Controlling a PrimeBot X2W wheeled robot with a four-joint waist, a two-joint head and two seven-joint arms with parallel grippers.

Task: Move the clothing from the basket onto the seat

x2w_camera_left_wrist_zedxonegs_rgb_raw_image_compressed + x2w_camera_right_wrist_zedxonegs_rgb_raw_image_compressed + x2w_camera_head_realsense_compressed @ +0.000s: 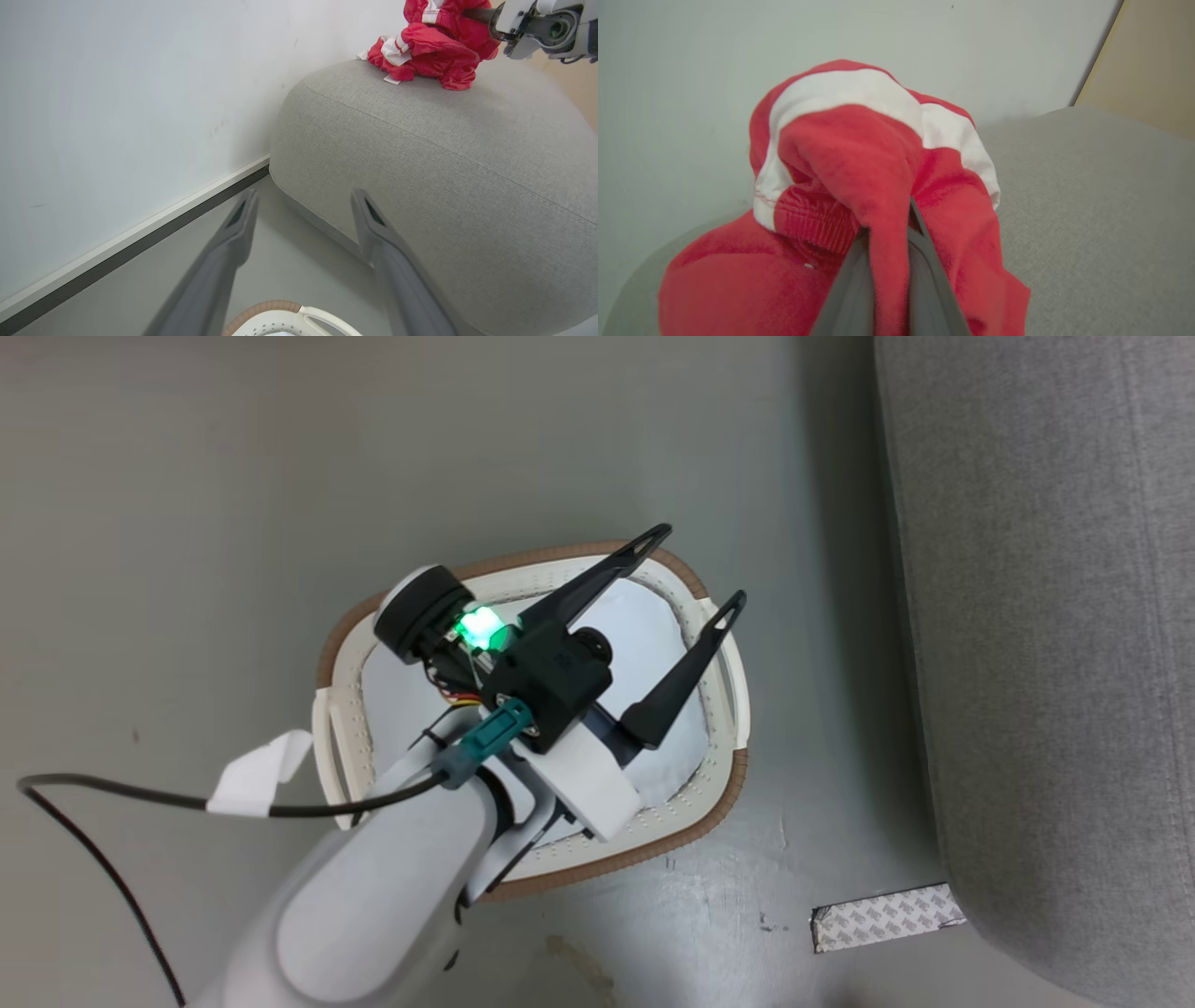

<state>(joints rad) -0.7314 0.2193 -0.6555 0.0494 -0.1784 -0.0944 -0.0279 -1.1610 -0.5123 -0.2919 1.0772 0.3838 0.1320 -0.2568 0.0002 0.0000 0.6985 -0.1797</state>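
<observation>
The basket (719,803), cream with a brown rim, stands on the floor and shows its pale lining (644,635); no red fabric is visible in it. My left gripper (695,574) hovers over it, open and empty, and its two fingers (243,219) also stand wide apart in the left wrist view. Red clothing (430,53) with white panels lies bunched on top of the grey seat (444,177). My right gripper (889,228) is shut on a fold of the red clothing (850,154), just above the seat (1092,210). I cannot tell the two garments apart.
A white wall with a dark baseboard (140,238) runs beside the seat. On the grey floor, a strip of patterned tape (882,917) lies near the seat's corner. A black cable (112,793) with a white tag trails from my left arm.
</observation>
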